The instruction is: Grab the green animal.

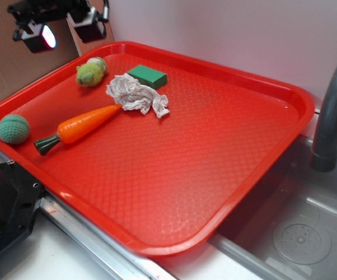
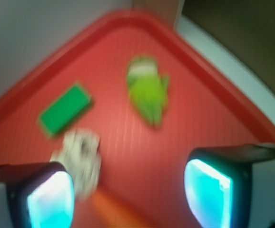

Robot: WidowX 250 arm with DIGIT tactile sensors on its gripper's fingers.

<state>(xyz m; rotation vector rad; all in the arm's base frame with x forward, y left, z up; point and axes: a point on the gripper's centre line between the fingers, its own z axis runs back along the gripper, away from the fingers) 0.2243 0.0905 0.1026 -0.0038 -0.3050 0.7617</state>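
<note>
The things are laid out on a red tray [image 1: 262, 169] set beside a sink, spread toward its far left part so that each can be reached singly. The green animal [image 1: 91, 72] lies near the tray's far corner, apart from the crumpled cloth [image 1: 138, 96] and the green block [image 1: 147, 76]; a carrot [image 1: 81, 127] and a teal ball [image 1: 13, 129] lie nearer the left rim. The gripper [image 2: 130, 192] is held raised above that corner, jaws spread wide and nothing held, presumably so the toy can be approached from above. In the wrist view, the animal [image 2: 148, 91] is seen ahead of the jaws, roughly on the line between them, not yet enclosed.
</note>
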